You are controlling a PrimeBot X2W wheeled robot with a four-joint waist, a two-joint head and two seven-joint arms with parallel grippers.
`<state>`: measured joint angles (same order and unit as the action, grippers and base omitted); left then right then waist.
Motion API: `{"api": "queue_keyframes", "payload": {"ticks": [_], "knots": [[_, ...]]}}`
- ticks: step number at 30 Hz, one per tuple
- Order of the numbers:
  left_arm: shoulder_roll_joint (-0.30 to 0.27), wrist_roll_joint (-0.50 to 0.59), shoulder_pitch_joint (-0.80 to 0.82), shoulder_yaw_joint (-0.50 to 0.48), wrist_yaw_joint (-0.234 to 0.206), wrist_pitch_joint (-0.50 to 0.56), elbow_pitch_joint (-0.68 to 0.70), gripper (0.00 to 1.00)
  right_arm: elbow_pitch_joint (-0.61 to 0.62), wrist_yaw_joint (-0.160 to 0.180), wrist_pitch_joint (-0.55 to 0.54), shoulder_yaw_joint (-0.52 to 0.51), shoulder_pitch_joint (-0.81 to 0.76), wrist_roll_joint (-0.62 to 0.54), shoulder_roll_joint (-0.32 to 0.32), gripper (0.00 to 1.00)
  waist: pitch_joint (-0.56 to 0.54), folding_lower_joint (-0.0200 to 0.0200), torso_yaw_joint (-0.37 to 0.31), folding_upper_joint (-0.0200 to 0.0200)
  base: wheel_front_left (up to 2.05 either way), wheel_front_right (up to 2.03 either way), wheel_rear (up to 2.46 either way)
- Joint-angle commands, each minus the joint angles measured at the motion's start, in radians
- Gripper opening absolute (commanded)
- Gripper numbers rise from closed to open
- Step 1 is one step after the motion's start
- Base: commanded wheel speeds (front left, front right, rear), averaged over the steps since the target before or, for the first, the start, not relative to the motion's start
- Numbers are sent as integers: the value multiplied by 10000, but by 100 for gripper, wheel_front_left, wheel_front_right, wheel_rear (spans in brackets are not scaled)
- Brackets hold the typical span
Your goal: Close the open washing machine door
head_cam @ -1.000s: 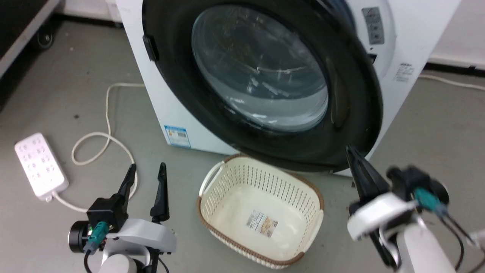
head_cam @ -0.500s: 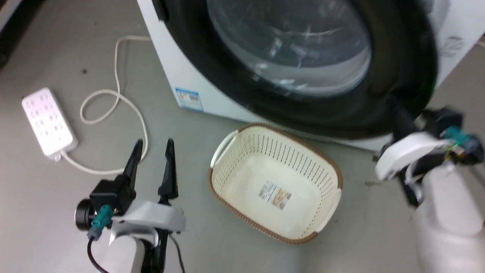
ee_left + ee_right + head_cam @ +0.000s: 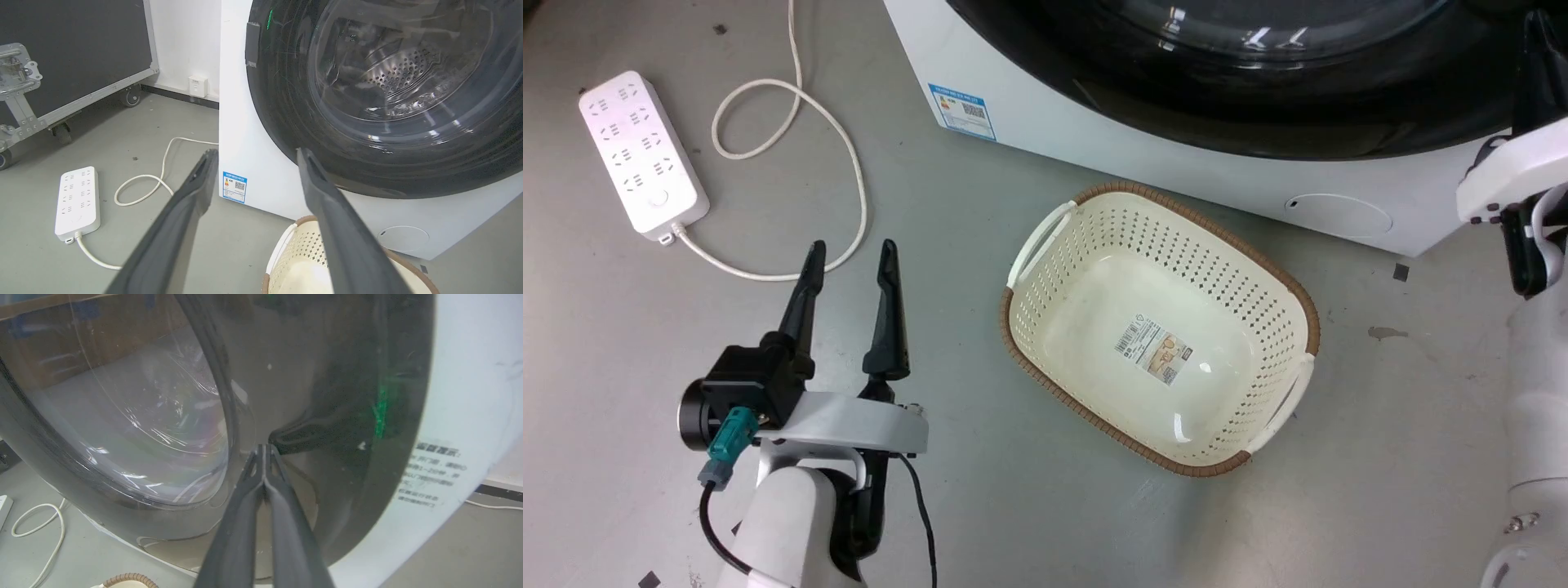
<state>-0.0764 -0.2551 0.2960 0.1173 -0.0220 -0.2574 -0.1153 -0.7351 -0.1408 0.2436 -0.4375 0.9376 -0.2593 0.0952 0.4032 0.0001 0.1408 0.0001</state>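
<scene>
With jaws pinched into one blunt point, pressing by the right gripper [image 3: 264, 449], apparently against the washing machine door [image 3: 388, 94], near flush at 1 o'clock, probably to latch it, left gripper [image 3: 849, 249] parked splayed, empty, at 8 o'clock, clear of the basket [image 3: 1201, 214].

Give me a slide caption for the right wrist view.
Right hand, fingers pressed together, points at the black rim of the washing machine door.

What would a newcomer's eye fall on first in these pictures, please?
The big black-rimmed washing machine door with its glass window dominates the white machine's front. On the floor before it sits an empty cream basket, a white power strip further left. The right gripper, shut, points at the door's rim; the left gripper hangs open.
</scene>
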Motion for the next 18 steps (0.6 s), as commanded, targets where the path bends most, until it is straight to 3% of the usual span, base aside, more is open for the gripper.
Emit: {"api": "queue_keyframes", "payload": {"ticks": [1,7,13,18], "knots": [[33,89,150,-85,60,-43,43,100,68,101,83,-303,453,-57,214,0,5,-1,-27,-1,0,0,0],[52,317,-75,-406,181,-43,19,100,1050,101,174,-204,-64,525,-181,0,-866,-1,-574,-1,0,0,0],[-33,589,-525,-637,311,-43,-167,100,3208,101,179,700,-2517,1533,-423,0,-2122,-1,-1379,-1,0,0,0],[-58,654,-904,-687,366,-43,-493,100,4187,101,180,1822,-4859,2230,-445,0,-2981,-1,-1885,-1,0,0,0]]}}
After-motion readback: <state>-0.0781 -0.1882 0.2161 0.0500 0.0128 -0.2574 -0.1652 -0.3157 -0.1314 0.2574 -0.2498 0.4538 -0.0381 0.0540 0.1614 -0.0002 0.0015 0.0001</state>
